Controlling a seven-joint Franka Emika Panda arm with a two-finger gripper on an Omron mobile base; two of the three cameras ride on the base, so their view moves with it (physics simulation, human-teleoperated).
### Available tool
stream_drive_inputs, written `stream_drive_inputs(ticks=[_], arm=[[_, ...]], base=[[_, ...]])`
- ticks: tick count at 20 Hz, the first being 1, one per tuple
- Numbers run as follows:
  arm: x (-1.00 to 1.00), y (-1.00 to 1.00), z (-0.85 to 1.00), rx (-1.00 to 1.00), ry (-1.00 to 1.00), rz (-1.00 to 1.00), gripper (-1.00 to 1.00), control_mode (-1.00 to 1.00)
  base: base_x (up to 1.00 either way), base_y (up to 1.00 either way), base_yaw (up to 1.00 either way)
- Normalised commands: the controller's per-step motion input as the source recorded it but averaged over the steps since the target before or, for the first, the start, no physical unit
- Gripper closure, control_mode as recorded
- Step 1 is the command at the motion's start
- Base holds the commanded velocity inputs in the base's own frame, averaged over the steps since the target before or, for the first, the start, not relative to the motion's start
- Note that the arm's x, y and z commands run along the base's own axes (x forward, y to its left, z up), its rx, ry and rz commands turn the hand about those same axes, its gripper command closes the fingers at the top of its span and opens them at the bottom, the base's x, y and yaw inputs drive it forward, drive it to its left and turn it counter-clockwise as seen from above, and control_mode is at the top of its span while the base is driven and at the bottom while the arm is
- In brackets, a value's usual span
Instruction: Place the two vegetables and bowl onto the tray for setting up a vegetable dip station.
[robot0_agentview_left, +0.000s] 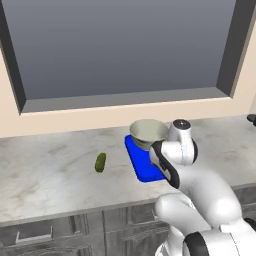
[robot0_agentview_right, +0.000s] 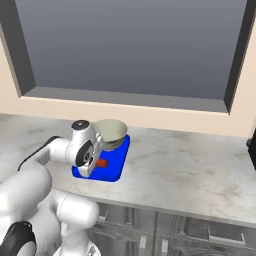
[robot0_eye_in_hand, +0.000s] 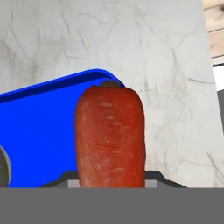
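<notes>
My gripper (robot0_agentview_right: 98, 163) is shut on the orange-red carrot (robot0_eye_in_hand: 109, 135), which stands between the jaws and hides the fingertips. The carrot (robot0_agentview_right: 102, 163) hangs just over the near part of the blue tray (robot0_agentview_right: 113, 171), close to one of its rounded corners (robot0_eye_in_hand: 98, 73). The grey-green bowl (robot0_agentview_left: 148, 132) with a pale inside sits on the far end of the tray (robot0_agentview_left: 144, 173). The bowl (robot0_agentview_right: 111, 130) is right behind my hand. The short dark green cucumber (robot0_agentview_left: 100, 162) lies on the marble counter (robot0_agentview_left: 50, 170), left of the tray.
A wide window with a dark frame and a beige sill (robot0_agentview_left: 125, 112) runs behind the counter. A dark object (robot0_agentview_right: 251, 150) stands at the counter's far right. Grey drawers (robot0_agentview_left: 35, 232) lie under the front edge.
</notes>
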Motion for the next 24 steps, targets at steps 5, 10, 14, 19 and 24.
stream_drive_inputs(ticks=[5, 10, 14, 19, 24], arm=[[0.24, -0.03, -0.04, 0.00, -0.06, 0.00, 1.00, -1.00], [0.20, 0.00, -0.08, 0.00, -0.11, 0.00, 1.00, -1.00], [0.15, -0.01, -0.11, 0.00, -0.09, 0.00, 1.00, -1.00], [0.16, -0.05, -0.08, 0.00, 0.00, 0.00, 1.00, -1.00], [0.18, -0.06, -0.05, 0.00, 0.00, 0.00, 1.00, -1.00]], base=[[0.00, 0.00, 0.00], [0.00, 0.00, 0.00], [0.00, 0.00, 0.00], [0.00, 0.00, 0.00], [0.00, 0.00, 0.00]])
